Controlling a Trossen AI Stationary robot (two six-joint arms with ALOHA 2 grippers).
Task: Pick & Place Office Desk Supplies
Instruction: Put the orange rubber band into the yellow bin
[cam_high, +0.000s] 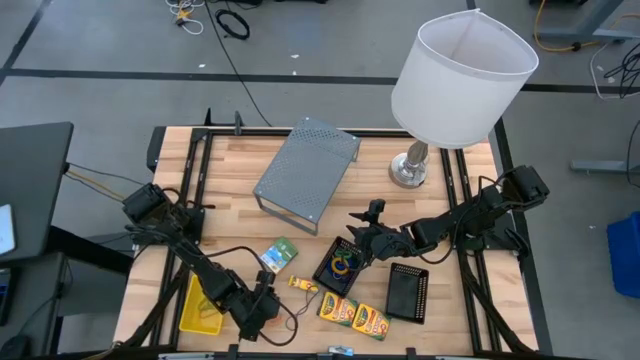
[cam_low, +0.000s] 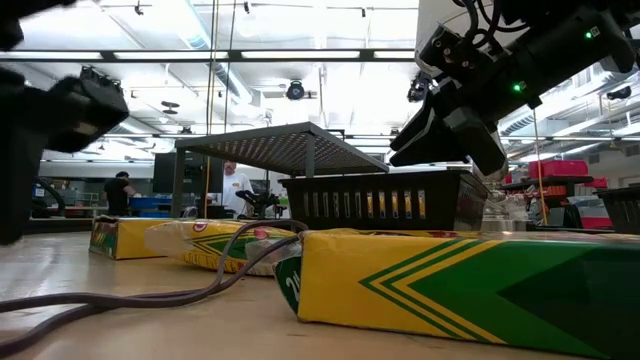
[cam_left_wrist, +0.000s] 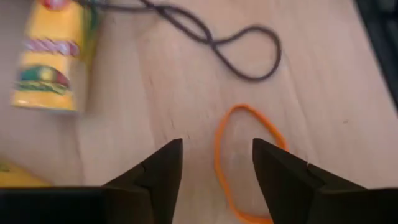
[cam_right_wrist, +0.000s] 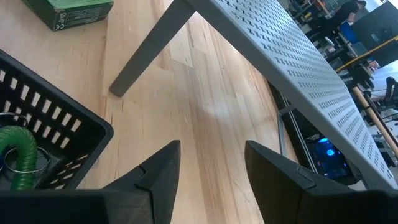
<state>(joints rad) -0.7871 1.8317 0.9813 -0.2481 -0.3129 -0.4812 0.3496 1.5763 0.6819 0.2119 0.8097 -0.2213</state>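
You will find the perforated metal riser (cam_high: 307, 170) at the middle of the table (cam_high: 240, 215), toward the far edge, with the lamp (cam_high: 440, 100) at the far right corner. The small packet (cam_high: 280, 254) lies nearer the front edge than the riser. To its right stand two mesh trays: one (cam_high: 340, 266) holds coiled key rings, the other (cam_high: 408, 291) sits further right. Two crayon boxes (cam_high: 354, 314) lie side by side at the front edge, before the trays. The basket (cam_high: 200, 305) sits at the front left corner. One rubber band (cam_left_wrist: 245, 163) lies on the table directly ahead of the left gripper (cam_left_wrist: 216, 167).
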